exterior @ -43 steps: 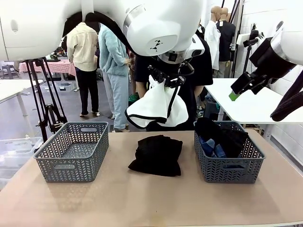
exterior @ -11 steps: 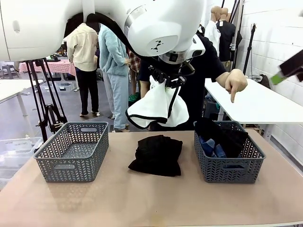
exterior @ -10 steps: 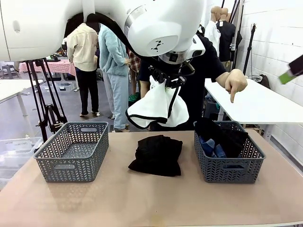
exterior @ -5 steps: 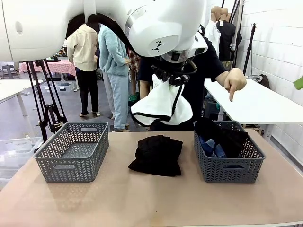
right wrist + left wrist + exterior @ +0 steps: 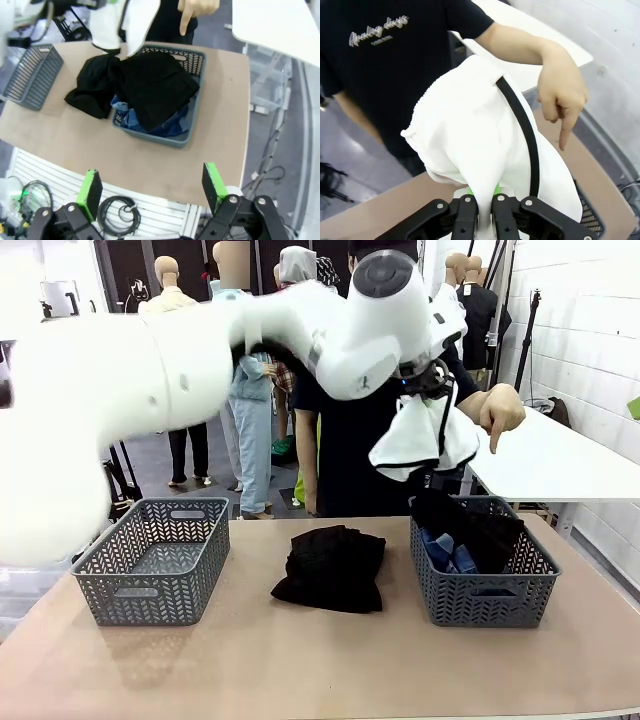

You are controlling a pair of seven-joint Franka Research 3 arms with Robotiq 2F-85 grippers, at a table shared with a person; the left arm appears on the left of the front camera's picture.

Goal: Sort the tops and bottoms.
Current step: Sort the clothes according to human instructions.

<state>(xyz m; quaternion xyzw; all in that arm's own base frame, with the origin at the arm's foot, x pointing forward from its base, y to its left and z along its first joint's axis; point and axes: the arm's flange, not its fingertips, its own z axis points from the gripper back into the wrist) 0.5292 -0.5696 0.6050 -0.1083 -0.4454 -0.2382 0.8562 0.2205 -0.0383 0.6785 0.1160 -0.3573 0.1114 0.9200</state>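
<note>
the left end effector (image 5: 482, 194) is clamped on a soft white cloth garment with black edging (image 5: 418, 437), bunched in the air over a grey lattice plastic basket (image 5: 487, 602); the right end effector (image 5: 150, 176) gapes empty.

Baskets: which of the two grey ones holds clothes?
The basket on the robot's right, with a black piece over blue denim; the left basket has a bare floor.

We stand in a robotics lab hall: our white left arm (image 5: 200, 370) over a tan worktop (image 5: 300, 660), another white table (image 5: 550, 462) alongside, painted brick wall (image 5: 590, 300), one person and dressed mannequins behind.
</note>
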